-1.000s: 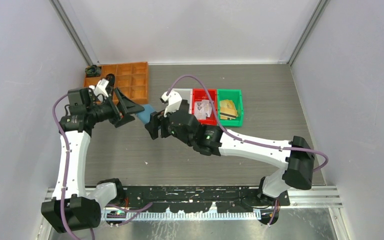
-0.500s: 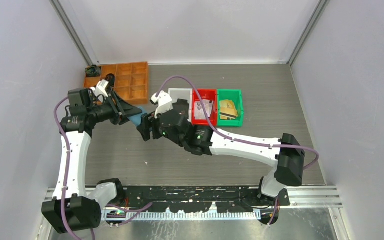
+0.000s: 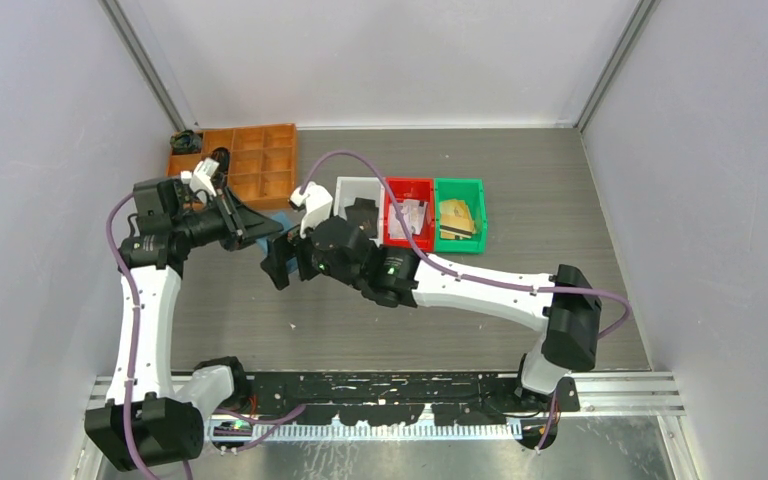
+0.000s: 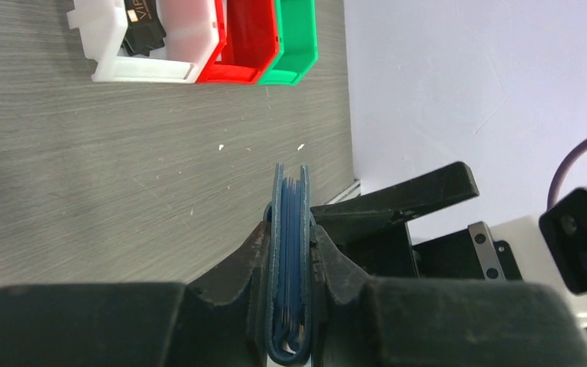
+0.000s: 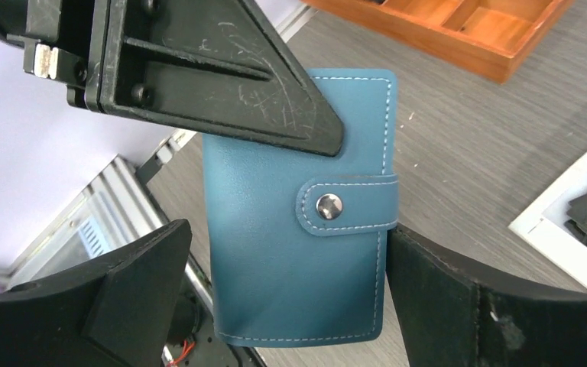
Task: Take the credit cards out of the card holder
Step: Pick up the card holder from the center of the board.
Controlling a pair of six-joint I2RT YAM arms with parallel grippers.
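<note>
The teal-blue card holder (image 5: 298,252) hangs folded above the table, its snap strap fastened. My left gripper (image 4: 290,229) is shut on it, the fingers (image 4: 248,252) clamping both flat faces; the holder (image 4: 290,199) shows edge-on between them. In the top view the left gripper (image 3: 260,226) holds it near the wooden tray, with only a sliver of the holder (image 3: 277,217) showing. My right gripper (image 5: 287,237) is open, its fingers (image 5: 145,267) standing either side of the holder's lower half, apart from it. The credit cards are hidden inside the folded holder.
A white bin (image 3: 355,190) with a dark item, a red bin (image 3: 407,212) and a green bin (image 3: 459,212) stand in a row behind the right arm. A wooden compartment tray (image 3: 250,160) sits at the back left, close to the left gripper.
The left jaws have shut on the card holder. The right jaws have opened wide off it, and the right arm has shifted left and nearer.
</note>
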